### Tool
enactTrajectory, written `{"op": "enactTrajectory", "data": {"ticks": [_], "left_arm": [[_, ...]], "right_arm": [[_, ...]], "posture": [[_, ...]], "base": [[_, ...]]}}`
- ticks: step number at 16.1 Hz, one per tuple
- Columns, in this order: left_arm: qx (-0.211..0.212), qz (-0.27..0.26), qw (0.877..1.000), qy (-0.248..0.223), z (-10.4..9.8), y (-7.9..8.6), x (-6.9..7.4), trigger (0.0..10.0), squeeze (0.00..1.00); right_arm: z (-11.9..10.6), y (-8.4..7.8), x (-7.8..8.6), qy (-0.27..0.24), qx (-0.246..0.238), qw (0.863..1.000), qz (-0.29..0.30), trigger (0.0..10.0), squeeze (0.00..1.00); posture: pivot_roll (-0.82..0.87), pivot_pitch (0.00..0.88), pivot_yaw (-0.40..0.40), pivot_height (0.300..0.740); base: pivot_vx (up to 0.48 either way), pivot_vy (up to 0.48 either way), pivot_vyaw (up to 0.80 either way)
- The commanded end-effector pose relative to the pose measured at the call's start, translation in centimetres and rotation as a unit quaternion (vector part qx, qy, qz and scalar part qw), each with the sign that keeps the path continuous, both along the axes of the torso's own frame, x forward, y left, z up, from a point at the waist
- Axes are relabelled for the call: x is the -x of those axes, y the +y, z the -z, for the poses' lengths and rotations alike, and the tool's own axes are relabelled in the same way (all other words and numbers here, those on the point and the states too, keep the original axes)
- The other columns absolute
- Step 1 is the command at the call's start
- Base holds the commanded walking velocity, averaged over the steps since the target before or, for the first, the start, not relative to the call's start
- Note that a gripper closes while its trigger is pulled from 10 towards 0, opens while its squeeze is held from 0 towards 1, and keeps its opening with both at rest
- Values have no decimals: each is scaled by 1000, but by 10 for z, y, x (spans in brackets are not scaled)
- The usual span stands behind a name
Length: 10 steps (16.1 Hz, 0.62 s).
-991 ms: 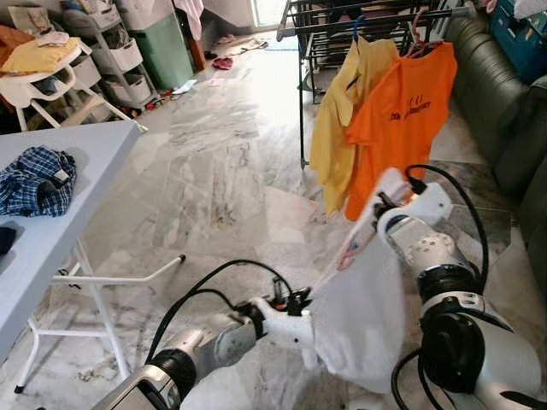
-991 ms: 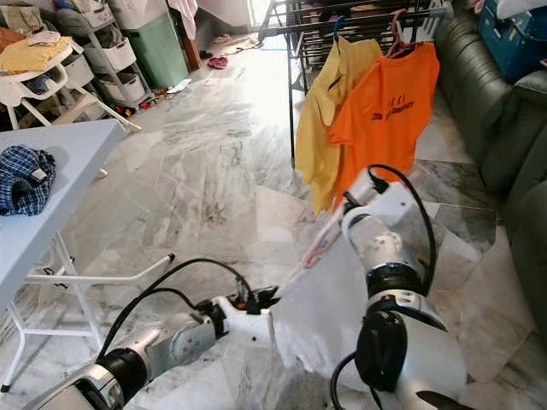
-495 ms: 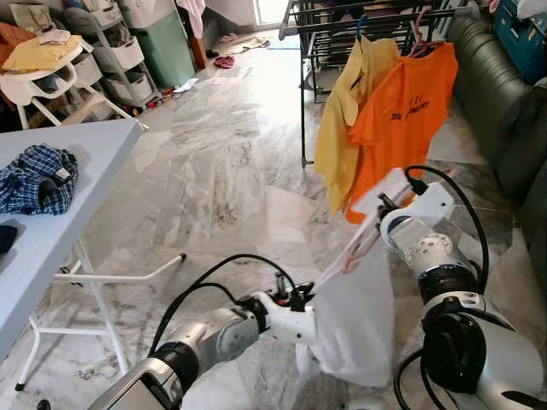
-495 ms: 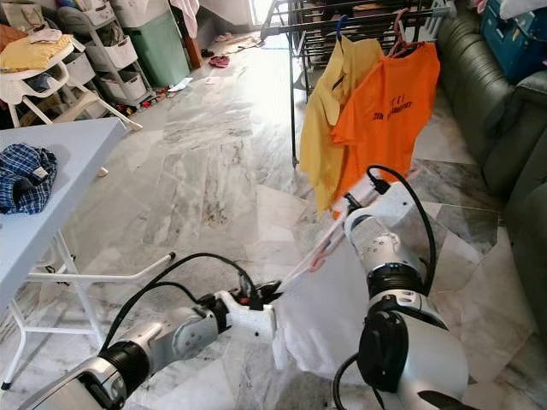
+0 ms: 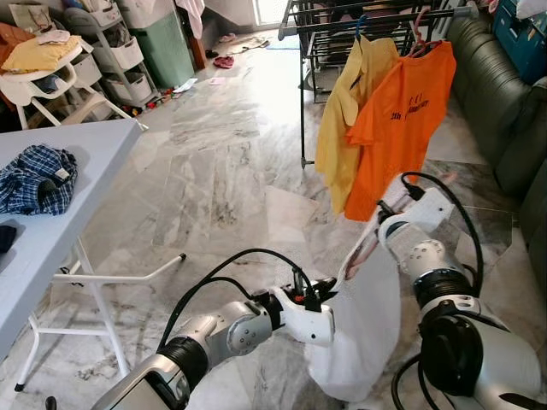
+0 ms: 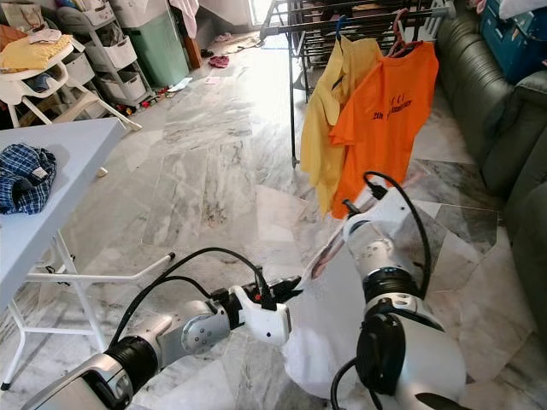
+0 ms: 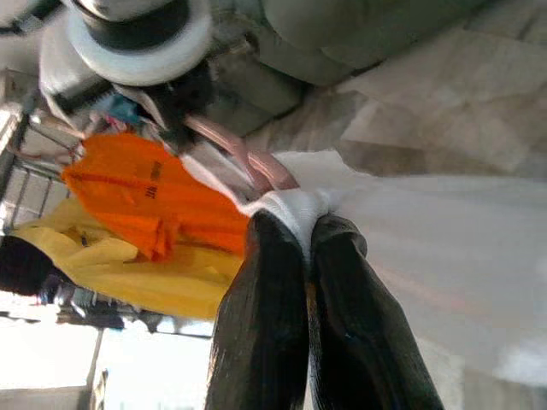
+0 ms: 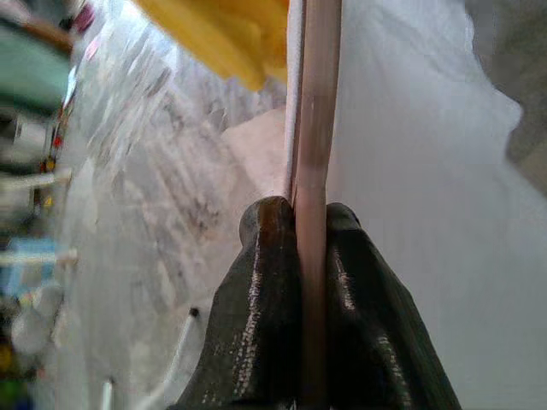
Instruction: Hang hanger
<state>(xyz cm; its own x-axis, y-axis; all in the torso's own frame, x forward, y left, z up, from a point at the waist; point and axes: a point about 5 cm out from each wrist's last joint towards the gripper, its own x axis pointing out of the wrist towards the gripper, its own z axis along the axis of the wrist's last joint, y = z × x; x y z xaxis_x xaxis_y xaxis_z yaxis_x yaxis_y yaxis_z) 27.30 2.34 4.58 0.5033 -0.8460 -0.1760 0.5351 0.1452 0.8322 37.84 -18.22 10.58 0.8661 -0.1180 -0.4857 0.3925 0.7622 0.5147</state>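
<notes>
Hanger with white garment held by both grippers, near the drying rack

Right wrist view: right gripper (image 8: 312, 256) fingers clamped on a pale pink hanger (image 8: 314, 128), the bar running straight up between the pads; white garment (image 8: 410, 171) just beside it. Left wrist view: left gripper (image 7: 308, 248) pinched tight on a bunched fold of the white cloth, pink hanger loops touching just above the fingertips. Head views do not resolve either grip but give the layout: garment drapes low between both arms, near the robot, centre-right. Hanger is thin, pink, tilted up toward the right gripper. Drying rack (image 5: 376, 17) stands far right, carrying an orange shirt (image 5: 402, 120) and a yellow shirt (image 5: 346, 111). Table (image 5: 60, 213) at left holds a plaid cloth (image 5: 38, 179)
</notes>
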Motion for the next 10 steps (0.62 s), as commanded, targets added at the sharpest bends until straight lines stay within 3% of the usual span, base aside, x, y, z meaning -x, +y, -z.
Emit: {"op": "enactTrajectory", "data": {"ticks": [1,4,7,8,9,10], "left_arm": [[9,-65,997,29,6,14,-8,10000,0],[-19,-158,986,57,22,41,-15,10000,0],[-21,-167,984,58,24,43,-14,10000,0],[2,-164,983,77,23,38,-13,10000,0],[35,-149,983,106,20,28,-10,10000,275],[47,-142,982,115,19,26,-9,10000,275]], "right_arm": [[-1,19,-2,-16,50,996,-78,10000,0],[46,37,25,26,160,968,-189,10000,0],[53,38,29,23,191,959,-208,10000,0],[49,37,28,-17,271,934,-233,10000,0],[40,34,24,-46,297,928,-221,10000,0],[37,33,22,-51,294,930,-213,10000,0]], "posture": [[-177,50,124,740],[-175,44,114,740],[-174,43,111,740],[-173,41,109,740],[-174,39,105,740],[-175,38,105,740]], "base": [[0,0,0],[0,0,0],[0,0,0],[0,0,0],[0,0,0],[0,0,0]]}}
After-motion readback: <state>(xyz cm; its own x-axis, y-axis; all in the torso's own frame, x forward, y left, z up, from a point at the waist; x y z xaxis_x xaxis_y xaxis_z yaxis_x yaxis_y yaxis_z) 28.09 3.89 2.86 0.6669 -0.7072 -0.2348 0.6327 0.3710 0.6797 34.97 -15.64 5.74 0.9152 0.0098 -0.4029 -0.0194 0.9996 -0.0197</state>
